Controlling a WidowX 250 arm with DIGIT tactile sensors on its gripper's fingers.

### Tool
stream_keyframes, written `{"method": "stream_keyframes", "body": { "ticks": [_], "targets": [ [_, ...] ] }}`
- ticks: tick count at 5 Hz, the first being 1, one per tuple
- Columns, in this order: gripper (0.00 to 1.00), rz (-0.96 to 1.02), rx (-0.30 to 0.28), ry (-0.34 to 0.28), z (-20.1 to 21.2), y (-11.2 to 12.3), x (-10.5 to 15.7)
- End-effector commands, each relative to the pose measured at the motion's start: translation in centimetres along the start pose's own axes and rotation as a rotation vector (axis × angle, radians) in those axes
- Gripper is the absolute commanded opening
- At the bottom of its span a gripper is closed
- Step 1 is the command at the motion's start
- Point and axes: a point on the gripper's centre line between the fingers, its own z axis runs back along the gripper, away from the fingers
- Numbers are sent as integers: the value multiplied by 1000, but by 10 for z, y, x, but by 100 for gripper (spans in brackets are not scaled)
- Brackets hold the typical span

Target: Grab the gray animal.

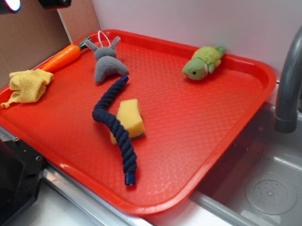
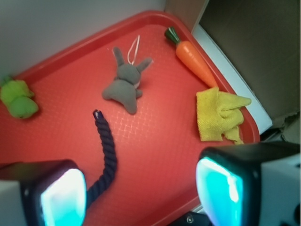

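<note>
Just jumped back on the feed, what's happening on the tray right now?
Nothing is being held yet. The pincer is open and hovering above the near part of the red tray, clear of everything. The gray animal lies untouched toward the far edge, its white string loop near the rim. The blue rope runs from below the pincer toward it. A carrot and a yellow cloth sit to one side, a green plush turtle to the other, and a yellow sponge rests against the rope.

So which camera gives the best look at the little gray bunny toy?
The wrist view: the gray animal lies unobstructed near the middle, ears and string loop clear. The exterior view shows it smaller, at the tray's far edge.
</note>
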Motion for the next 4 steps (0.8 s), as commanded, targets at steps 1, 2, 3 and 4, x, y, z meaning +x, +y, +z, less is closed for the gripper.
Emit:
{"method": "stream_keyframes", "body": {
  "ticks": [1,2,3,4],
  "targets": [
    [100,11,-3,-23,6,4,7],
    [100,55,105,163,-44,-18,41],
    [100,195,42,211,-81,-23,76],
    [100,304,97,217,-107,-16,90]
  ]
}}
